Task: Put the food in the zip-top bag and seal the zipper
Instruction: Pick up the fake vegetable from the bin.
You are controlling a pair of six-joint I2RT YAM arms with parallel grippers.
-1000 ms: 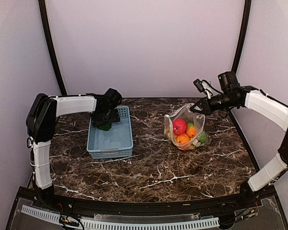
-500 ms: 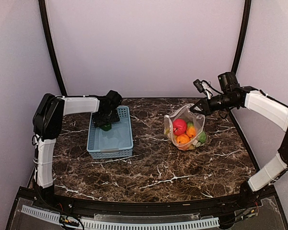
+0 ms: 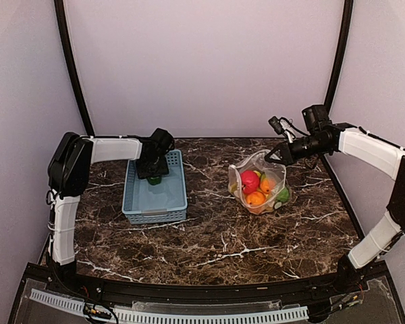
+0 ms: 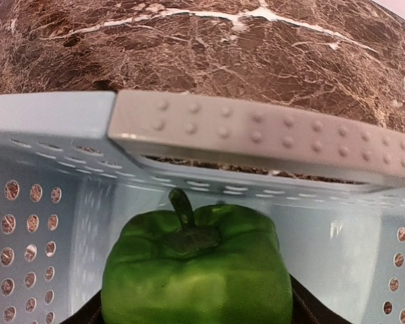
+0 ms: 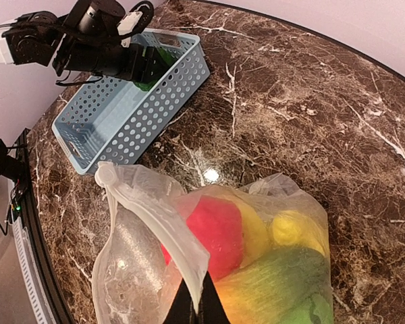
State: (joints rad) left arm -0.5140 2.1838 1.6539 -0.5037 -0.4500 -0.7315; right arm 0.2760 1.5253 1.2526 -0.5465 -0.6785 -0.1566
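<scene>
Left wrist view: my left gripper [image 4: 202, 226] stands open astride the green pepper [image 4: 196, 277] inside the basket [image 4: 27, 223]. My right gripper [image 3: 270, 156], pinched closed, holds up the zip-top bag [image 3: 256, 185] by its mouth, well apart to the right.

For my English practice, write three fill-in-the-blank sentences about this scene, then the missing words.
The left pincer, inside the light-blue slotted plastic basket, straddles a toy pepper coloured ____.
The clear dotted plastic bag is gripped at its edge by the ____.
The round toy apple inside the bag is ____.
Missing words: green; right pincer; red.
</scene>
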